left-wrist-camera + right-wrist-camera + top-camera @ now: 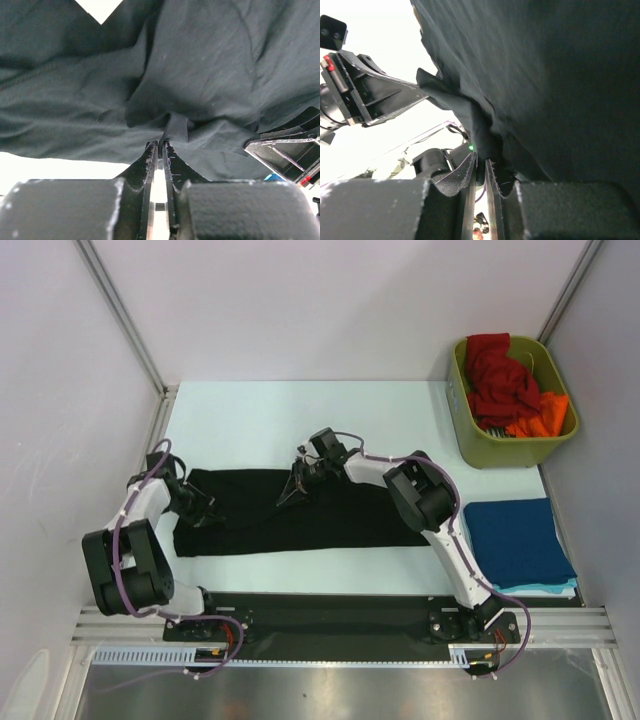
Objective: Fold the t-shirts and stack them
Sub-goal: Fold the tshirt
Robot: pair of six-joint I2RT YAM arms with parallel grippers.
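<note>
A black t-shirt lies folded into a long strip across the table's middle. My left gripper is low at its left end. In the left wrist view the jaws stand almost together, with a puckered fold of the black t-shirt drawn into the tips. My right gripper is at the strip's far edge, near the middle. In the right wrist view its jaws stand a slim gap apart with a fold of the black t-shirt between them.
An olive-green bin at the back right holds a red t-shirt and an orange t-shirt. At the right, a folded dark blue t-shirt lies on a teal t-shirt.
</note>
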